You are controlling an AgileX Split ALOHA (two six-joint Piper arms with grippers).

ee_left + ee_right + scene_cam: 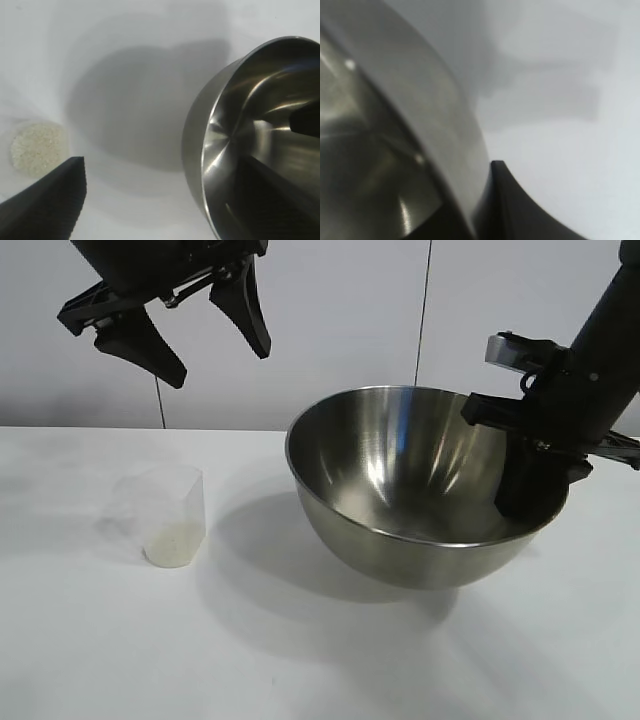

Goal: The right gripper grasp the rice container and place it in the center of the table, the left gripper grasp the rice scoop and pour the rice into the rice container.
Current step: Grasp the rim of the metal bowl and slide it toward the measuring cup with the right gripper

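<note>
The rice container (400,490), a wide shiny steel bowl, is at the middle right of the table (100,640). My right gripper (535,480) is shut on its right rim, one finger inside and one outside. In the right wrist view the bowl wall (435,110) runs between the jaws, with the outer finger (520,210) against it. The rice scoop (165,510), a frosted cup, stands upright to the left with rice (172,542) in its bottom. My left gripper (220,365) hangs open and empty, high above the scoop. The left wrist view shows the rice (39,148) and the bowl (220,150).
A pale wall with vertical seams stands behind the table. The bowl's shadow lies on the table between it and the scoop. I cannot tell whether the bowl rests on the table or is held just above it.
</note>
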